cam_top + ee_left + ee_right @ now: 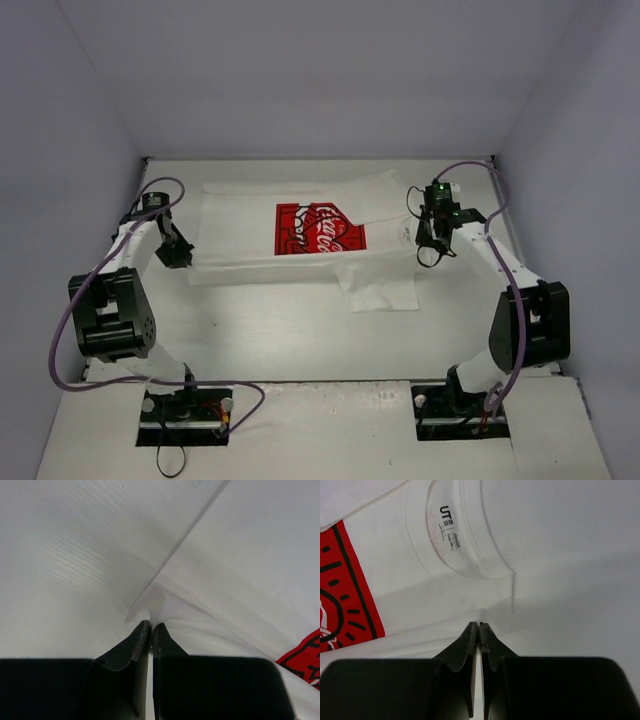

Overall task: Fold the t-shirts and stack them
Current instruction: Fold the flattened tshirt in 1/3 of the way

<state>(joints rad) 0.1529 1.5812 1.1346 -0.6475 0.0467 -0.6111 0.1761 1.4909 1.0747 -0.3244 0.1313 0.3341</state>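
t-shirt (250,225) far on table (300,345) | left jaws pinch hem corner | right jaws pinch shoulder edge (beside collar (417,547))

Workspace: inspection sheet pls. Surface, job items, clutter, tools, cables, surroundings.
Surface: white table, no marks seen.
Job's things: one white t-shirt across the far half, its near side held up by both grippers, red graphic facing up, collar toward the right arm, one sleeve sticking out toward the near edge.
Clutter: nothing seen.
Tools: left tool shut, pinching a corner of the shirt; right tool shut on cloth beside the collar.
Cables: purple cables loop along both arms.
Surroundings: plain pale walls on three sides.
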